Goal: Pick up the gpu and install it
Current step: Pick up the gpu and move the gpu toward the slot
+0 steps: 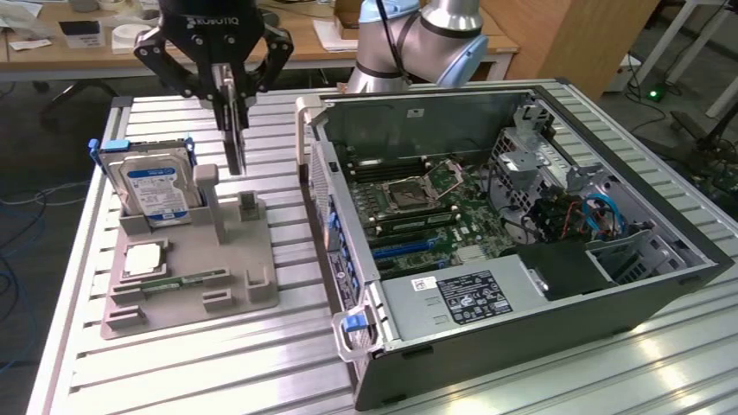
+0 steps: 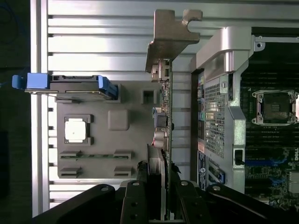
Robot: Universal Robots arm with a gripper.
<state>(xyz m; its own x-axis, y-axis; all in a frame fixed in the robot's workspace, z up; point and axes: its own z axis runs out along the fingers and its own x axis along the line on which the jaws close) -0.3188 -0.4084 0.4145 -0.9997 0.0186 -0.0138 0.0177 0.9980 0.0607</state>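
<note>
The gpu (image 1: pixel 234 138) is a thin dark card hanging on edge from my gripper (image 1: pixel 231 86), which is shut on its upper end. Its lower end is clear of the grey holder tray (image 1: pixel 231 298), just above the tray's slotted post (image 1: pixel 248 207). In the wrist view the gpu (image 2: pixel 166 107) appears edge-on with its silver end bracket (image 2: pixel 170 35) farthest from my gripper (image 2: pixel 159 189). The black fingers (image 2: pixel 135 200) press on both faces of the card. The open computer case (image 1: pixel 645 285) lies beside the tray at the exterior view's right, its motherboard (image 1: pixel 433 212) exposed.
On the tray stand a silver hard drive (image 1: pixel 155 190) with a blue label, a processor chip (image 1: pixel 144 258) and a narrow green memory stick (image 1: pixel 185 281). The case's wall (image 1: pixel 328 216) rises close to the card. A cluttered wooden desk (image 1: pixel 69 47) stands behind the slatted table.
</note>
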